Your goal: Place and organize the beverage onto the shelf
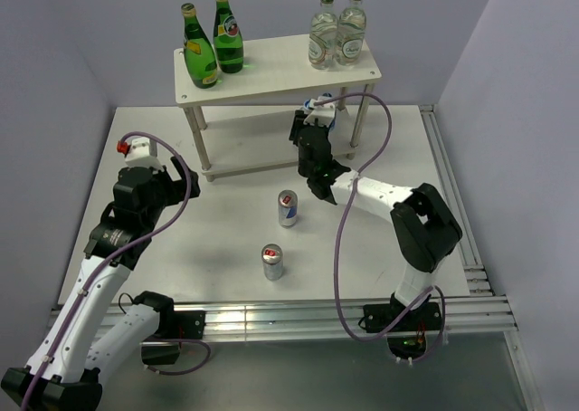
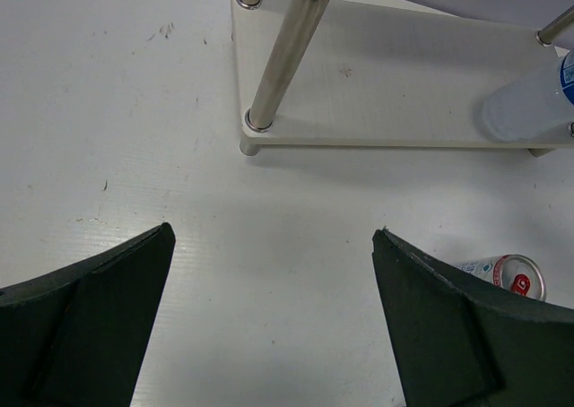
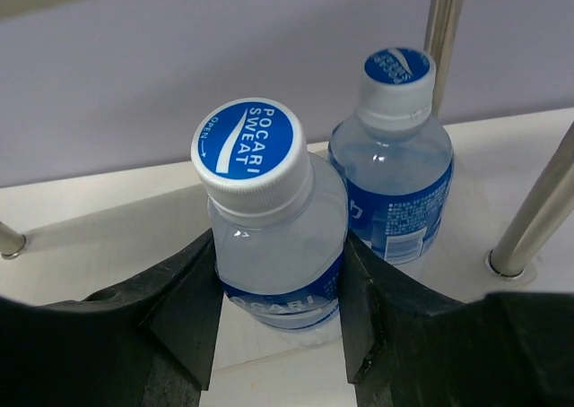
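Note:
My right gripper (image 3: 280, 281) is shut on a blue-capped water bottle (image 3: 269, 210), holding it at the front edge of the shelf's lower board (image 3: 90, 219); whether it rests on the board I cannot tell. A second water bottle (image 3: 395, 174) stands just behind it to the right. In the top view the right gripper (image 1: 317, 121) reaches under the shelf top (image 1: 271, 62). Two green bottles (image 1: 199, 53) stand on the top's left end. Two silver-blue cans (image 1: 288, 208) (image 1: 272, 262) stand on the table. My left gripper (image 2: 273, 237) is open and empty over the table.
Two clear glass bottles with green caps (image 1: 336, 35) stand on the shelf top's right end. A metal shelf leg (image 3: 529, 210) rises right of the water bottles. In the left wrist view a shelf leg (image 2: 282, 57) stands ahead and a can (image 2: 507, 277) is at the right.

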You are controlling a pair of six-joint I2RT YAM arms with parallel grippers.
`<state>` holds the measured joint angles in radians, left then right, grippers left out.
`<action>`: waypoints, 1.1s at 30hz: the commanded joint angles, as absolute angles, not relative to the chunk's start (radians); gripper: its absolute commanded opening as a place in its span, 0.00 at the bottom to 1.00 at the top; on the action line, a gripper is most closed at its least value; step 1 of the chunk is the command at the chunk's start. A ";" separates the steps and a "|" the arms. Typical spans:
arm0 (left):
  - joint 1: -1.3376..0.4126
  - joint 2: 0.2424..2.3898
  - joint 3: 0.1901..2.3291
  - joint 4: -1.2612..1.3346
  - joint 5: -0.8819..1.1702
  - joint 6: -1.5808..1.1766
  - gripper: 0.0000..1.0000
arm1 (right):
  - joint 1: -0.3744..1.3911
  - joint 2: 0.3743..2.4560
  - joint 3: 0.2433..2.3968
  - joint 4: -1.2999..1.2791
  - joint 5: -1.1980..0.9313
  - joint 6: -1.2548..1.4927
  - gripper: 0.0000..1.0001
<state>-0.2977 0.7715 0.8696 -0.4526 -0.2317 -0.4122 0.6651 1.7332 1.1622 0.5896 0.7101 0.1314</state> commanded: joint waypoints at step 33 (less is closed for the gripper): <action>-0.293 0.781 0.867 -0.416 -0.225 -0.399 0.99 | 0.660 1.689 1.143 0.798 0.790 0.146 0.99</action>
<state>-0.2977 0.7849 0.8696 -0.4526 -0.2321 -0.4118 0.6472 1.7958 1.1790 0.7574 0.7670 0.1204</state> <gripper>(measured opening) 0.994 0.988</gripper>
